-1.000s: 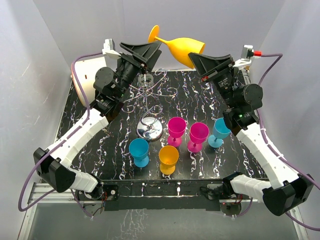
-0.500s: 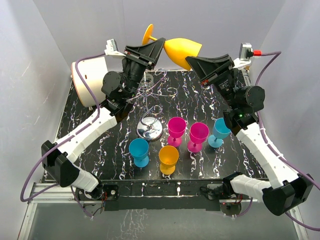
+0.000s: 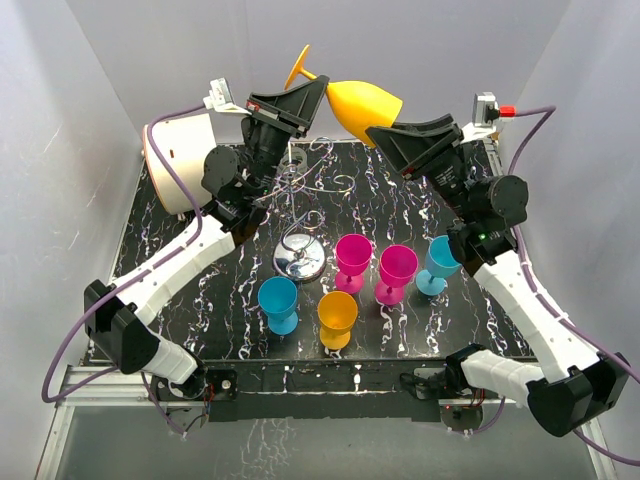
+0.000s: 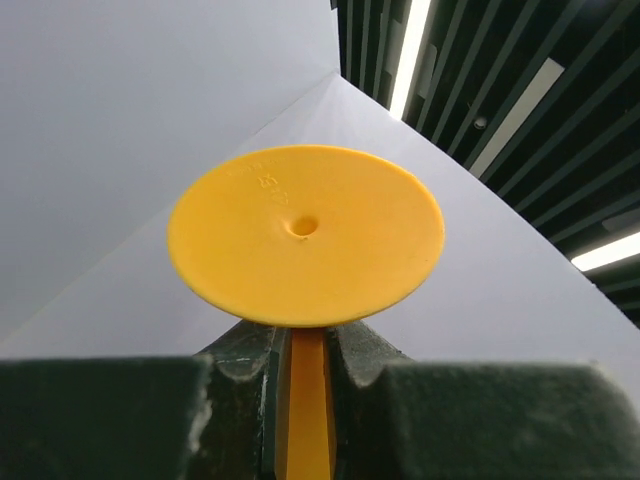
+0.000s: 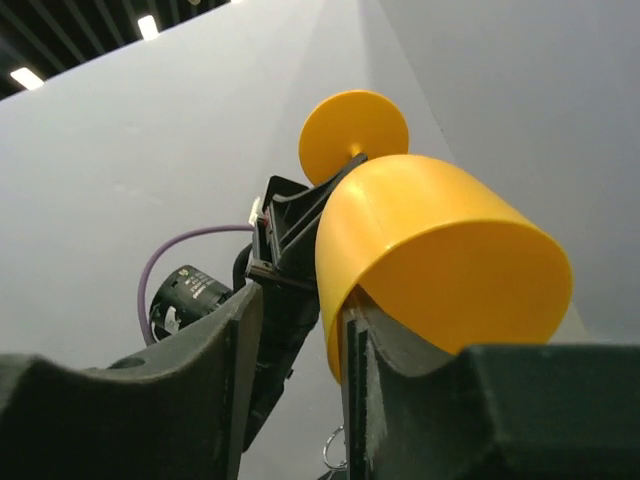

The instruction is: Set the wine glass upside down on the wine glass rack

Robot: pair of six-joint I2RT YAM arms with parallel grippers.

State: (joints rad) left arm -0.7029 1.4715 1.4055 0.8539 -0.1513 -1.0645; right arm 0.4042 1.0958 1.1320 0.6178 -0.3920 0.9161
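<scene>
The yellow glass is held in the air at the back of the scene, above the rack and well clear of the surface. It is tipped roughly sideways, foot up and to the left, bowl mouth down and to the right. The left gripper is closed on the stem just under the foot; in its wrist view the stem is seen pinched between the fingers. The right gripper is placed at the bowl rim with its jaws parted: the bowl wall is seen between the fingers, and a gap is visible between one finger and the glass, so no grip is shown there. The rack is stood upright near mid-surface. Five cups, blue, orange and pink, are stood upright in front of the rack.
</scene>
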